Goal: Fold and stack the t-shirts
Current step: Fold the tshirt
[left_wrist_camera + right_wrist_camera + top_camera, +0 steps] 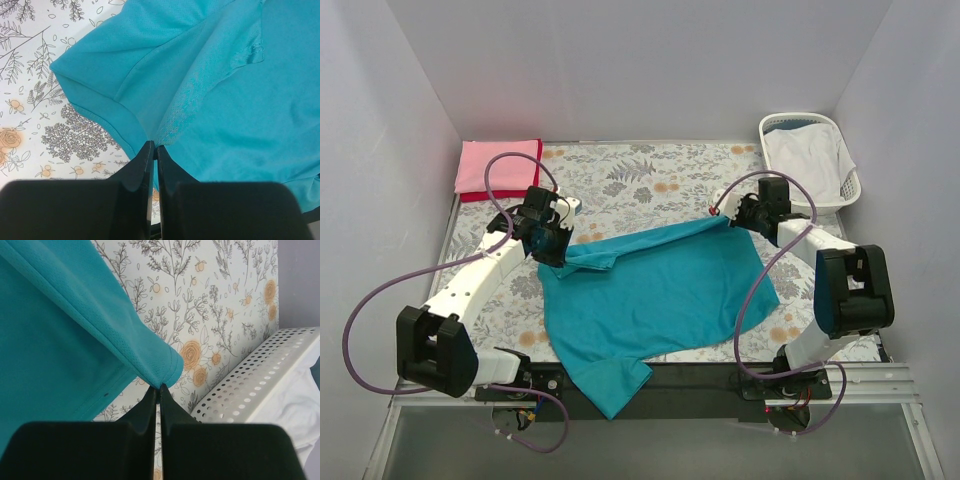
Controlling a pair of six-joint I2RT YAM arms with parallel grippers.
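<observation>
A teal-blue t-shirt (650, 290) lies spread across the middle of the table, one part hanging over the near edge. My left gripper (552, 252) is shut on its far left part; in the left wrist view (154, 148) the cloth (225, 100) bunches into the fingertips. My right gripper (728, 216) is shut on its far right corner, which the right wrist view (159, 387) shows as a hemmed fold (75, 325) pinched at the tips. A folded light pink t-shirt (492, 163) lies on a red t-shirt (480, 195) at the far left corner.
A white perforated laundry basket (840, 150) with white cloth in it stands at the far right corner, also in the right wrist view (260, 375). The table has a floral-patterned cover (650, 175). White walls enclose three sides.
</observation>
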